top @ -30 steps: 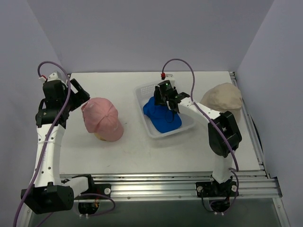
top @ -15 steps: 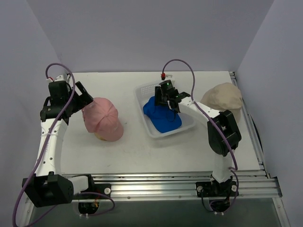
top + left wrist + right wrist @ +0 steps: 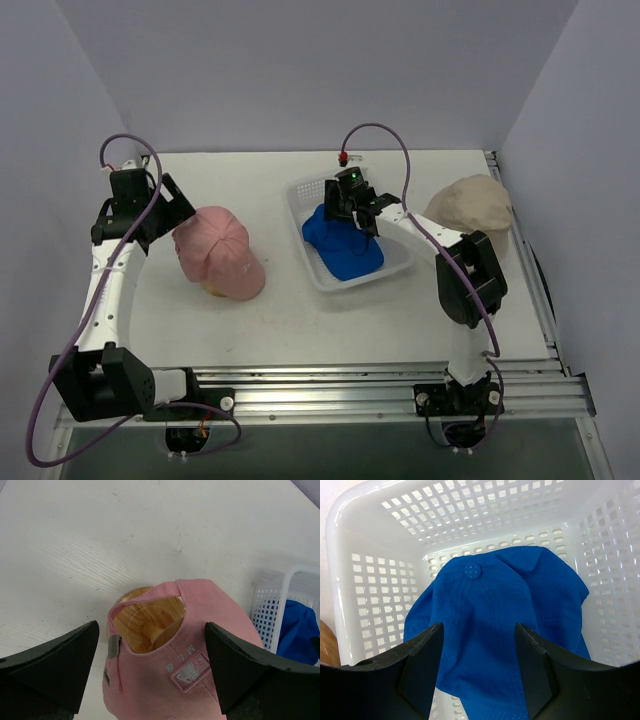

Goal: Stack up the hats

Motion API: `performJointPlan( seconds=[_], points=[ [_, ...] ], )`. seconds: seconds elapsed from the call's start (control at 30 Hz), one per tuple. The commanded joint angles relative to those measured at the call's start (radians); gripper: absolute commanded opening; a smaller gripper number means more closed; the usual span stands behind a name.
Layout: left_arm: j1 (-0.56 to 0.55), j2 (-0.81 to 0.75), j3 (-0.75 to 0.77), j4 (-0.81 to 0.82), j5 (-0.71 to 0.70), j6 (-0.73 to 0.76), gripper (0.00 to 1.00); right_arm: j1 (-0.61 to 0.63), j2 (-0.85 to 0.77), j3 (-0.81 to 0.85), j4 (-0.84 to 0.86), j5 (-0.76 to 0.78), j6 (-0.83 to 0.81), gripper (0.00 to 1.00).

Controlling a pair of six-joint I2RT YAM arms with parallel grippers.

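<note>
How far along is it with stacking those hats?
Barely started: no hat sits on another yet. The pink cap sits on a wooden dome, the blue cap lies in the basket, and the beige hat lies apart at the right. In hand: the left gripper straddles the pink cap's back, open; the right gripper hovers open over the blue cap. All the stacking remains.
</note>
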Motion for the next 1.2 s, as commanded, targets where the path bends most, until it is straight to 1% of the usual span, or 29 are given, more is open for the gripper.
performJointPlan(
  seconds=[0.0, 0.1, 0.2, 0.23, 0.33, 0.37, 0.43, 0.5, 0.57, 0.6, 0.63, 0.73, 0.77, 0.83, 0.87, 0.97, 1.17],
  points=[
    [0.004, 0.002, 0.042, -0.051, -0.059, -0.002, 0.95, -0.004, -0.066, -0.003, 0.016, 0.028, -0.010, 0.55],
    [0.006, -0.046, 0.080, -0.057, -0.061, 0.004, 0.94, -0.015, -0.083, -0.017, 0.028, 0.036, -0.013, 0.55],
    [0.006, -0.070, 0.157, -0.089, -0.068, 0.015, 0.94, -0.013, -0.060, 0.028, -0.017, 0.059, -0.031, 0.55],
    [0.006, -0.076, 0.173, -0.103, -0.064, 0.016, 0.94, -0.015, -0.053, 0.034, -0.062, 0.062, -0.045, 0.55],
    [0.004, -0.107, 0.207, -0.097, -0.019, 0.022, 0.94, -0.016, -0.060, -0.003, -0.067, 0.063, -0.065, 0.55],
    [0.003, -0.119, 0.204, -0.086, 0.028, 0.027, 0.94, -0.019, -0.062, -0.023, -0.075, 0.045, -0.083, 0.55],
    [-0.011, -0.167, 0.185, -0.056, 0.074, 0.038, 0.94, -0.029, -0.057, -0.032, -0.096, 0.031, -0.101, 0.55],
    [-0.053, -0.191, 0.168, -0.037, 0.097, 0.042, 0.94, -0.029, -0.049, -0.040, -0.104, 0.037, -0.115, 0.54],
    [-0.078, -0.207, 0.160, -0.032, 0.091, 0.045, 0.94, -0.029, -0.031, -0.038, -0.080, 0.025, -0.126, 0.52],
    [-0.121, -0.208, 0.160, -0.036, 0.076, 0.049, 0.94, -0.029, -0.022, -0.021, -0.078, 0.020, -0.134, 0.51],
    [-0.159, -0.208, 0.161, -0.036, 0.068, 0.050, 0.94, -0.029, -0.007, -0.006, -0.098, 0.031, -0.134, 0.49],
    [-0.222, -0.205, 0.160, -0.029, 0.050, 0.059, 0.94, -0.029, 0.024, 0.026, -0.089, 0.042, -0.157, 0.35],
    [-0.233, -0.204, 0.157, -0.028, 0.051, 0.061, 0.94, -0.029, 0.030, 0.034, -0.090, 0.040, -0.163, 0.23],
    [-0.253, -0.195, 0.157, -0.022, 0.057, 0.059, 0.94, -0.027, 0.024, 0.061, -0.107, 0.040, -0.177, 0.12],
    [-0.255, -0.192, 0.155, -0.017, 0.068, 0.056, 0.94, -0.029, 0.006, 0.065, -0.106, 0.034, -0.181, 0.01],
    [-0.258, -0.184, 0.157, 0.004, 0.114, 0.049, 0.94, -0.029, -0.051, 0.062, -0.092, 0.017, -0.198, 0.00],
    [-0.259, -0.192, 0.158, 0.006, 0.128, 0.036, 0.94, -0.030, -0.135, 0.057, -0.087, 0.002, -0.206, 0.00]
  ],
)
